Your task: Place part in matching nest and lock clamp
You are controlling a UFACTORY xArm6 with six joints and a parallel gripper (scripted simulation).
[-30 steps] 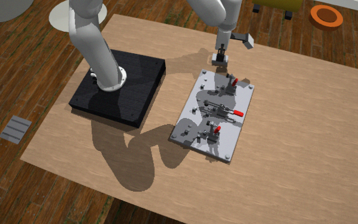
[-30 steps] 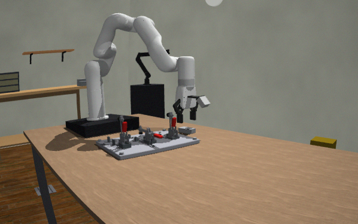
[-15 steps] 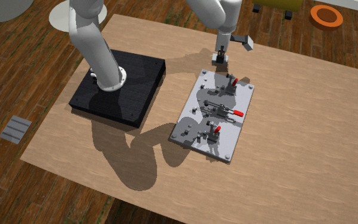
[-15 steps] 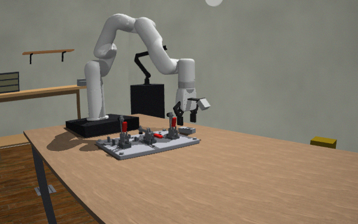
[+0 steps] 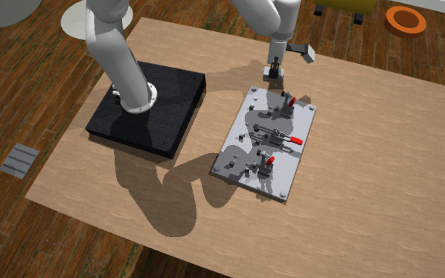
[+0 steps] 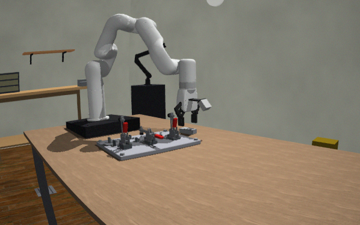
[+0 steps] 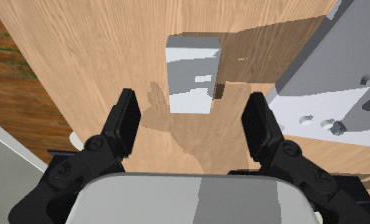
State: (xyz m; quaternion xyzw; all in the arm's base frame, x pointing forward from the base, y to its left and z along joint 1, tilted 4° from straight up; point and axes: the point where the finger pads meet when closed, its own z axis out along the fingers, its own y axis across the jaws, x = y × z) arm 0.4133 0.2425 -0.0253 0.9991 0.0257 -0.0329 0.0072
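The part (image 5: 280, 76) (image 6: 188, 130) (image 7: 193, 75), a small grey block, lies on the table just past the far short end of the grey fixture plate (image 5: 293, 174) (image 6: 142, 151) (image 7: 316, 70). My gripper (image 5: 274, 71) (image 6: 187, 121) (image 7: 191, 103) is open and empty. It hangs a little above the part, pointing down, with one finger on each side of it in the wrist view. The plate carries three clamps with red handles. The far clamp (image 5: 285, 108) (image 6: 174, 123) and the near clamp (image 5: 269, 162) (image 6: 124, 127) stand with handles up. The middle clamp (image 5: 295, 140) (image 6: 159, 136) has its handle lying flat.
My arm's black base (image 5: 161, 111) (image 6: 100, 124) stands left of the plate. The table's far edge runs close behind the part. A yellow block (image 6: 325, 142) lies far off beyond the table. An orange bowl (image 5: 405, 20) sits on the floor.
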